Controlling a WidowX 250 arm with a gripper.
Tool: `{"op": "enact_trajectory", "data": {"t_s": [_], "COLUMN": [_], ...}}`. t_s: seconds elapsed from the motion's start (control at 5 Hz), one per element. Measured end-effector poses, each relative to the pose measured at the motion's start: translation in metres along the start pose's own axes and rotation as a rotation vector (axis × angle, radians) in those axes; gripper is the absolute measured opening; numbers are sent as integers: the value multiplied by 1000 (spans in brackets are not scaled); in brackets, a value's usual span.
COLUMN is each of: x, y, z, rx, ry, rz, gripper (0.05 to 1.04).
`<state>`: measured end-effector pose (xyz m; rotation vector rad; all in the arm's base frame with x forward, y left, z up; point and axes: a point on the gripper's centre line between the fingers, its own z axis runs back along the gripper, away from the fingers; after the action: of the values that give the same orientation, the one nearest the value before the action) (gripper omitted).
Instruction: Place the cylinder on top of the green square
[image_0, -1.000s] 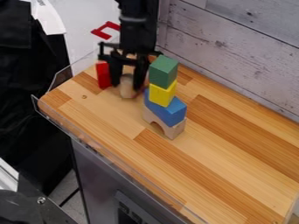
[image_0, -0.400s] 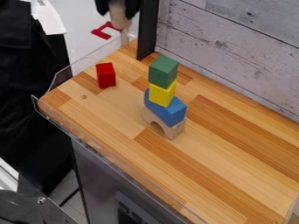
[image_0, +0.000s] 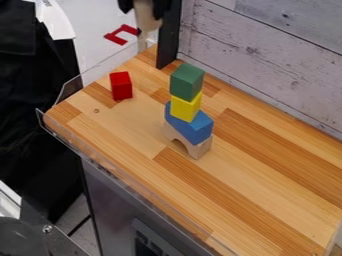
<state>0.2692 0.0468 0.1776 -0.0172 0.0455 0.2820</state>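
Camera view: black two-finger gripper (image_0: 144, 10) at top edge, left of centre, jaws pinching plain wooden cylinder (image_0: 145, 19) between them, one on each side. Cylinder roughly upright, in the air, apart from the stack, up and left of the green wooden block (image_0: 186, 81). Green block tops the stack; under it yellow wooden block (image_0: 186, 107), then blue wooden block (image_0: 190, 128), then plain wooden arch block (image_0: 200, 149) on the light-brown wooden counter (image_0: 260, 185). Red wooden block (image_0: 121, 85) upright on counter, left of stack, not touching it. Black upright post (image_0: 169, 37) at counter's far end, near the cylinder. Whitewashed plank wall (image_0: 267, 55) behind.
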Motion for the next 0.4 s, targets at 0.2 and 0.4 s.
{"op": "enact_trajectory", "data": {"t_s": [0.2, 0.4], "x": [-3, -8], "y": [-15, -23], "z": [-1, -6], "rx": [-1, 4], "ry": [9, 30], "rz": [-49, -68], "gripper": [526, 526]}}
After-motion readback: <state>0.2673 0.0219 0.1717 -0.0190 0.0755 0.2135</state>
